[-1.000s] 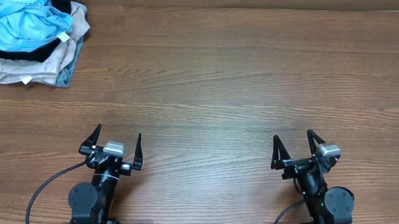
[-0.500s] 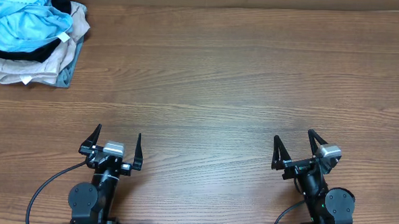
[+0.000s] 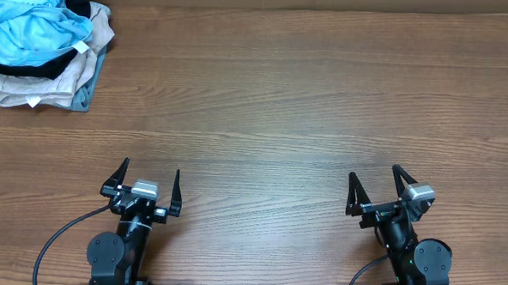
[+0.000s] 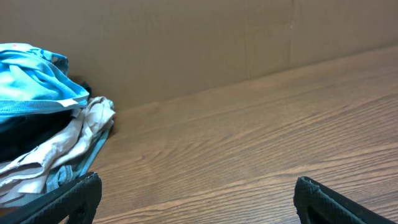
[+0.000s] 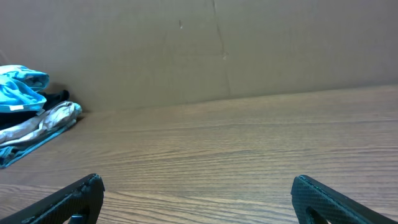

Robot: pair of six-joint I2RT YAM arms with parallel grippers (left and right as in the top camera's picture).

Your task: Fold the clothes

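Bench [image 3: 282, 101]: brown wood grain, both arms mounted at its near edge.
Left jaws: spread wide, holding nothing.
Right jaws: also spread wide and empty, well apart from the left pair.
Blue T-shirt [image 3: 27, 25]: crumpled on top of a pile at the far-left corner, white lettering showing, white tag [image 3: 82, 46] at its right edge.
Beneath it: black garment [image 3: 78, 6], then beige garment [image 3: 46, 86].
Backdrop: cardboard wall [image 4: 186, 43] along the far edge.

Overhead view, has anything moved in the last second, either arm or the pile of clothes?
Nothing visibly changed. The left gripper and right gripper are open and empty as before, and the blue T-shirt lies crumpled atop the pile in the far left corner.
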